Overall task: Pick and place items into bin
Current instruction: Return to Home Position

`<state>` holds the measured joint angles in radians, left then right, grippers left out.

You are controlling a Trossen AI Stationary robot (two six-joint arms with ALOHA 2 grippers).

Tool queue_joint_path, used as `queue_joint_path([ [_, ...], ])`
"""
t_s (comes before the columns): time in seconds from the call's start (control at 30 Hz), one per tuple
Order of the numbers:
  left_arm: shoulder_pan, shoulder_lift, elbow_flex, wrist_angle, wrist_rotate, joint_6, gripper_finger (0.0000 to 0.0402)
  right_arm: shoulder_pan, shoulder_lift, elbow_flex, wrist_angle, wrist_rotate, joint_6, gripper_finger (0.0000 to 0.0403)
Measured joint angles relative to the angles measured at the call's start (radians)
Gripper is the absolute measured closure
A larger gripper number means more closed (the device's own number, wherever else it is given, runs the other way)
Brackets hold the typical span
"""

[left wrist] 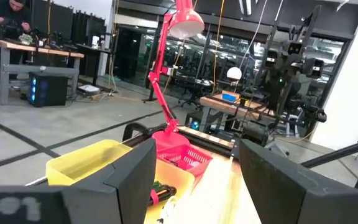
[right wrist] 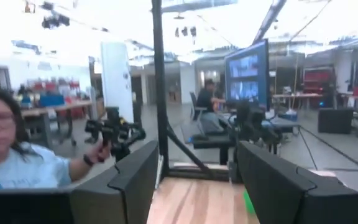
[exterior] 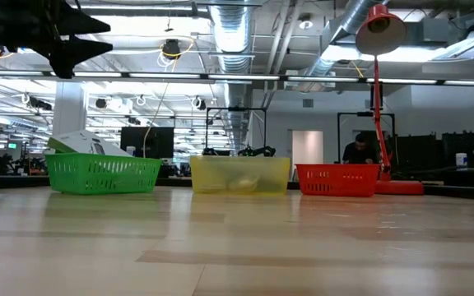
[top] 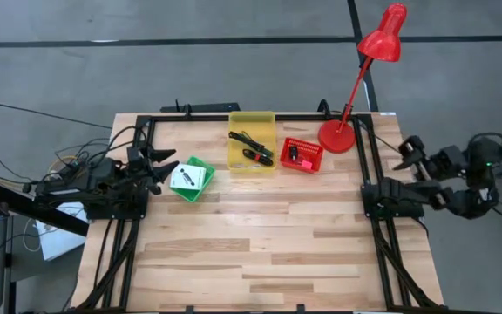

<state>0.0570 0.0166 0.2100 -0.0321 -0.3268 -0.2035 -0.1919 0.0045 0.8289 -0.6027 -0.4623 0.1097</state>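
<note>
Three small bins stand in a row on the far half of the table. The green bin (top: 192, 179) holds a flat white packet (top: 183, 178) that leans over its rim in the low view (exterior: 76, 141). A black cable bundle (top: 252, 148) lies in the yellow bin (top: 251, 139). The red bin (top: 301, 155) has a small dark thing (top: 293, 154) in it. My left gripper (top: 166, 166) hovers part open, raised above the table just left of the green bin. My right gripper (top: 405, 153) is part open above the table's right edge.
A red desk lamp (top: 356, 87) stands on its base (top: 336, 136) right of the red bin, with its head beyond the far edge. A black frame rail (top: 369, 174) runs around the table. A person (right wrist: 11, 158) shows in the right wrist view. The table's near half is bare wood (top: 260, 253).
</note>
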Motion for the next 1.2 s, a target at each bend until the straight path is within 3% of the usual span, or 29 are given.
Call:
queue_joint_path([
  [0.13,0.0,0.0,-0.001,0.007,0.0,0.004,0.018,-0.002,0.007,-0.014,-0.07,0.036,0.066,0.0187],
  [0.3,0.0,0.0,-0.001,0.005,0.0,0.008,0.018,-0.013,0.025,-0.13,-0.011,0.091,0.049,0.0187],
  [0.9,0.0,0.0,0.0,-0.025,0.0,0.032,0.018,-0.013,0.0,-0.676,0.612,0.106,0.049,0.0187],
  [1.1,0.0,0.001,0.0,-0.147,0.0,0.071,0.018,-0.013,-0.001,-0.814,0.75,0.24,0.091,0.0187],
  [1.2,0.0,0.001,0.0,-0.175,-0.001,0.071,0.018,-0.012,0.002,-0.822,0.724,0.298,0.111,0.0187],
])
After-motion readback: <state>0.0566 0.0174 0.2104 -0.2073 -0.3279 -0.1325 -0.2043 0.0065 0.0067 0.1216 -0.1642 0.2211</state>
